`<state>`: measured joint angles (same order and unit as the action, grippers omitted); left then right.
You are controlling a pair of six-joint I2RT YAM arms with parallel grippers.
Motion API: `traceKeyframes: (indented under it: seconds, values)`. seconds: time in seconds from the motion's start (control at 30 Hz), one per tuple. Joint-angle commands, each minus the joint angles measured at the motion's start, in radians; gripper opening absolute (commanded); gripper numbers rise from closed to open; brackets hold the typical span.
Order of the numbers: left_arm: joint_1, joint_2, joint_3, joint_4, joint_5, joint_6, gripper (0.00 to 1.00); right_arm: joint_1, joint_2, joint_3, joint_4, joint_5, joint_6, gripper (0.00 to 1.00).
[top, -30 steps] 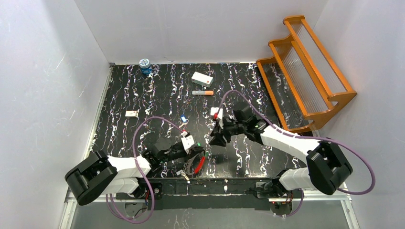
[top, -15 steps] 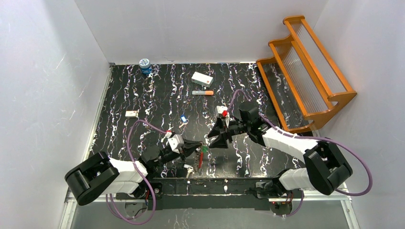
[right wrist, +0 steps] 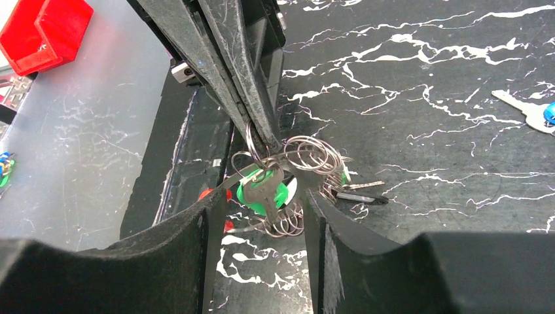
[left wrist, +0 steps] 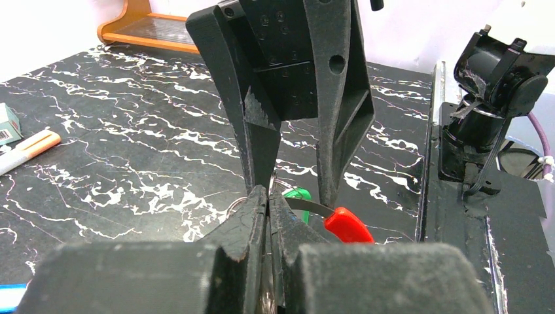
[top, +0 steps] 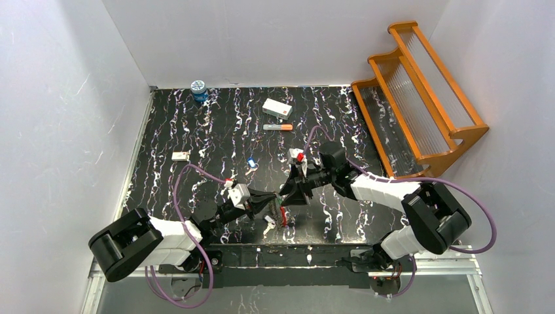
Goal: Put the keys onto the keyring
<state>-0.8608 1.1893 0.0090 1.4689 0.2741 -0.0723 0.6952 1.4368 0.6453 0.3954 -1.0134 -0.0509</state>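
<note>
Black marbled table (top: 196, 131), white walls. Left gripper (right wrist: 264, 139) is pressed together on the keyring (right wrist: 313, 156) near the front edge. Right gripper (right wrist: 258, 212) is spread astride the green key (right wrist: 262, 190). Risk: an off-centre close snags the coils and twists the ring out of the pinch. Blue key (top: 251, 162) lies well apart.

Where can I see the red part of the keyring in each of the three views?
Top external: keyring's red part low centre, where the arms meet.
Left wrist: red part lower right of centre.
Right wrist: red part left of centre, partly behind the right end effector.
Shared landmark: left end effector pinching the rings.
</note>
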Motion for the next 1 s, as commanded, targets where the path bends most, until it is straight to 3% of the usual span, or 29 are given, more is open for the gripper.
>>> traceKeyframes:
  seconds: [0.0,0.17,0.27,0.37,0.63,0.97]
  values:
    - [-0.003,-0.011,-0.006,0.065,-0.011,0.000,0.00,0.016,0.005,0.039,0.077,-0.015,0.026,0.54]
    - [-0.003,-0.002,-0.006,0.065,-0.006,-0.002,0.00,0.027,0.010,0.041,0.099,-0.008,0.037,0.54]
    - [-0.004,-0.004,-0.007,0.065,-0.004,-0.003,0.00,0.028,0.023,0.046,0.089,0.001,0.032,0.43]
    - [-0.004,-0.008,-0.006,0.065,-0.009,-0.002,0.00,0.028,0.040,0.055,0.056,0.009,0.017,0.25]
    - [-0.004,-0.010,-0.006,0.065,-0.012,-0.004,0.00,0.030,0.076,0.063,0.010,0.013,-0.019,0.01]
    - [-0.004,-0.013,-0.006,0.065,-0.004,-0.006,0.00,0.072,0.166,0.131,-0.079,0.019,-0.067,0.01]
